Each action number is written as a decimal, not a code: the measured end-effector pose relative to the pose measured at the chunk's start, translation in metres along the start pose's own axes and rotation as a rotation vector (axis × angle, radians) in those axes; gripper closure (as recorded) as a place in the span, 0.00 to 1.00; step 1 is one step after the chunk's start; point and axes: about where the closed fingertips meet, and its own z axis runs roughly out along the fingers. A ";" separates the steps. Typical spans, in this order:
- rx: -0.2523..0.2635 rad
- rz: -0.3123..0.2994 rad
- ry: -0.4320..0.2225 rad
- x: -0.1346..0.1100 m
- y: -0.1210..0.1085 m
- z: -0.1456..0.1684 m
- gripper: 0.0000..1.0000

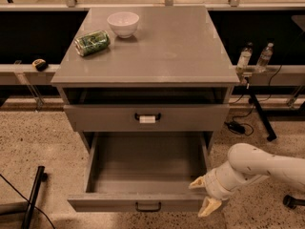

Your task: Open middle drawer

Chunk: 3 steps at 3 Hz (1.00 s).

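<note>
The middle drawer is pulled far out of the grey cabinet. Its deep grey box is empty, and its plain black loop handle sits at the front centre. My gripper is at the right end of the drawer front, at the end of the white arm reaching in from the right. Its pale fingers are spread apart, one over the top edge of the front, the other lower beside its right end. The lowest drawer is hidden under the open one.
The drawer above is closed, with a white tag on its handle. On the cabinet top are a white bowl and a green can lying on its side. Two bottles stand at the right. A black leg is at the lower left.
</note>
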 end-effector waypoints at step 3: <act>0.107 0.065 -0.223 -0.014 -0.010 -0.069 0.00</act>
